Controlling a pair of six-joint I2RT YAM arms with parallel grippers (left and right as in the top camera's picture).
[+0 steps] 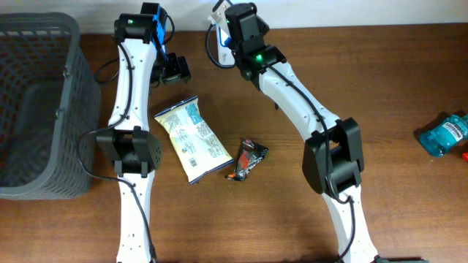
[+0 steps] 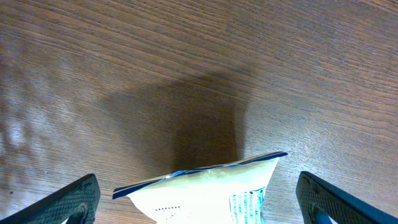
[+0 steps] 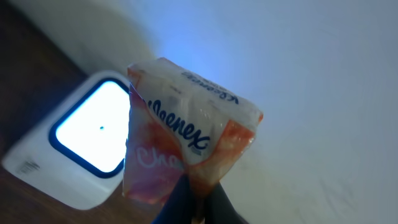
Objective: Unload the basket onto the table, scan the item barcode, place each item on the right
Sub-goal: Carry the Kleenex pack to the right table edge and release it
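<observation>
Wooden table (image 1: 395,80), grey basket (image 1: 44,44) at its left edge, pale snack bag (image 1: 191,139) lying flat, left gripper (image 1: 174,71) jaws spread wide over its end, lit white scanner (image 3: 87,140), right gripper (image 3: 194,202) pinching Kleenex pack (image 3: 186,137) beside scanner window

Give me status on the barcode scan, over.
Right tool shut on Kleenex pack, held up at the lit scanner. Left tool open over the end of the snack bag, holding nothing. Nothing between pack and scanner.
</observation>
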